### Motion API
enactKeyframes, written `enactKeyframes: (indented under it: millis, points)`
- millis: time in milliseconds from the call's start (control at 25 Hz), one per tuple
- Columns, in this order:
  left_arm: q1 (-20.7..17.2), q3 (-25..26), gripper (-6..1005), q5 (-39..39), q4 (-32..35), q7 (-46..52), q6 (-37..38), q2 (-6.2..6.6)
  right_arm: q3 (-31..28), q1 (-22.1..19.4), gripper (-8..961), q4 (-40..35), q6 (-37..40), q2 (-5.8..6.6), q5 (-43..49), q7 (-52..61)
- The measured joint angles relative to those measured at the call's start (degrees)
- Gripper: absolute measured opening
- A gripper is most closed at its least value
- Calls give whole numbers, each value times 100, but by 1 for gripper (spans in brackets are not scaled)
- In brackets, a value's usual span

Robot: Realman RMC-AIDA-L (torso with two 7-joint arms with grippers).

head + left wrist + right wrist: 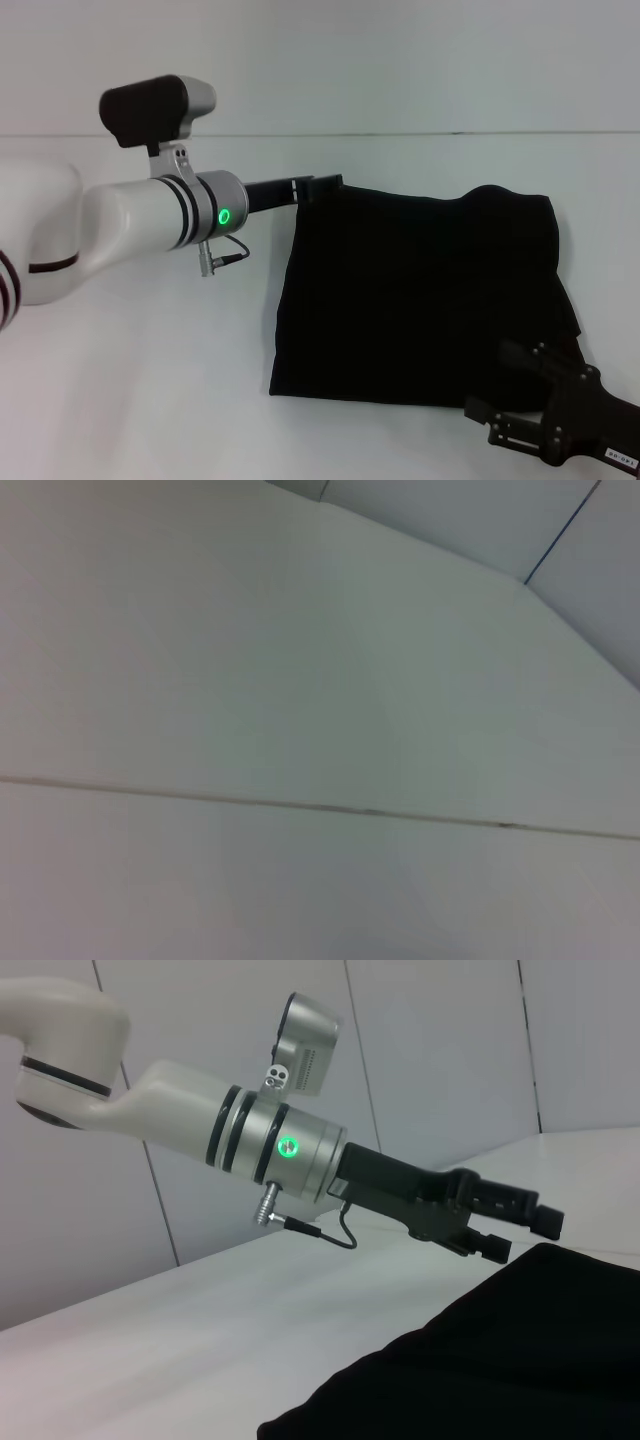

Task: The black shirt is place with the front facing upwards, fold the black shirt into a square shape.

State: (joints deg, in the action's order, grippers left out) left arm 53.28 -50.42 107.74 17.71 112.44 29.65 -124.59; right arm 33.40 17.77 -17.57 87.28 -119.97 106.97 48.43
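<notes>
1. The left tool (pixel 520 1232), its two black fingers fully parted, hangs just off the far left corner of the large black fabric shirt (pixel 420 300); the white flat worktop (pixel 150 390) beneath and beside it lies bare.
2. Beyond the left tool, a pale panelled wall (pixel 300 630) closes off the far side.
3. The right tool (pixel 500 420) sits at the shirt's near right corner; the cloth spreads ahead of it.
4. Bare worktop runs along the shirt's near edge.
</notes>
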Motion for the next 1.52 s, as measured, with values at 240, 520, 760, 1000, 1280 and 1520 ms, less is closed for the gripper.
enactKeyframes:
  millis: [240, 520, 760, 1000, 1280, 1520]
  points:
    - [65, -3, 893, -197, -202, -302, -92, -9, 0, 25, 947, 51, -7, 6, 13, 0]
    - [32, -3, 868, -629, -305, -884, -113, -12, 8, 34, 947, 63, -12, 0, 17, 0]
    - [21, -3, 848, -896, -438, -1220, -153, -13, 9, 42, 946, 76, -24, 0, 17, 37]
    - [11, -3, 657, -909, -452, -1261, -180, -12, 9, 84, 946, 78, -19, 0, 17, 50]
    - [6, -2, 339, -913, -548, -1367, -278, -12, 9, 122, 946, 79, -18, -9, 17, 52]
    - [-42, 34, 127, -941, -555, -1422, -255, -12, 9, 157, 947, 105, -6, -6, 17, 53]
